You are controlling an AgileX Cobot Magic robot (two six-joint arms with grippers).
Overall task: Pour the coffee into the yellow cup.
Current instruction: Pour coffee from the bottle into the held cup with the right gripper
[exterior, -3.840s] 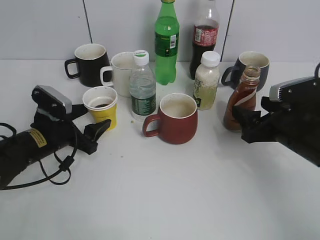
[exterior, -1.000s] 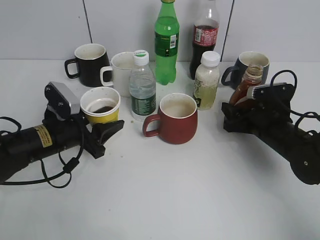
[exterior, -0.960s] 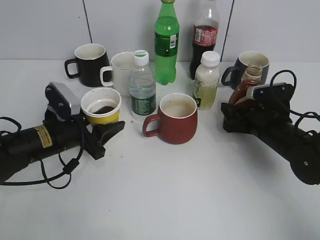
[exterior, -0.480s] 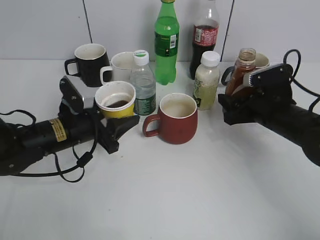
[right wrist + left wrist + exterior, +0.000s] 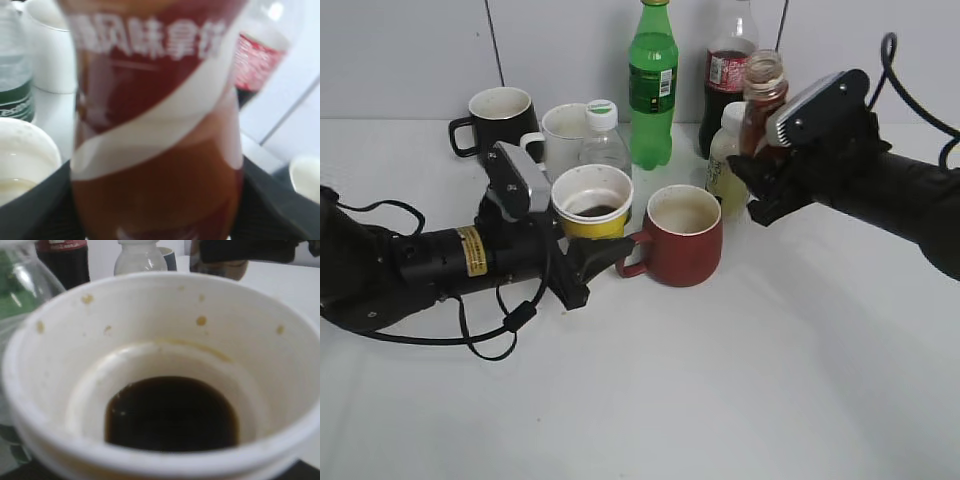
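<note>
My left gripper (image 5: 582, 262) is shut on the yellow cup (image 5: 592, 204) and holds it above the table, next to the dark-red mug. The cup's white inside (image 5: 165, 365) holds a little dark liquid at the bottom. My right gripper (image 5: 757, 185) is shut on the brown coffee bottle (image 5: 761, 100), open-topped and held upright above the table, right of the cup. In the right wrist view the bottle (image 5: 155, 125) with its white swoosh fills the frame between the jaws.
A dark-red mug (image 5: 684, 235) stands just right of the cup. Behind are a black mug (image 5: 502, 124), a white mug (image 5: 564, 135), a clear water bottle (image 5: 603, 140), a green bottle (image 5: 652, 82), a cola bottle (image 5: 729, 62) and a pale drink bottle (image 5: 722, 152).
My left gripper closed on the yellow cup, lifted it and carried it right toward the red mug. My right gripper closed on the coffee bottle and raised it up and to the left.
</note>
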